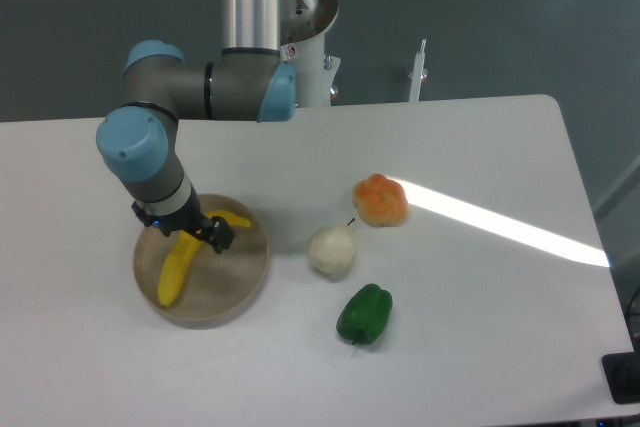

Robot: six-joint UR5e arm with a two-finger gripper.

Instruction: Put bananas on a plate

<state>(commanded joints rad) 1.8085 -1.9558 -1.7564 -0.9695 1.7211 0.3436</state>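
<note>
The yellow banana lies on the round tan plate at the left of the table, its lower end pointing to the front left. One tip shows past the gripper at the plate's back. My gripper points down over the banana's upper half. One black finger stands out to the right of the wrist, and the jaws look spread apart around the banana. The wrist hides the other finger and the banana's middle.
A cream pear-shaped fruit, an orange peach-like fruit and a green pepper lie to the right of the plate. A bright strip of light crosses the right side of the table.
</note>
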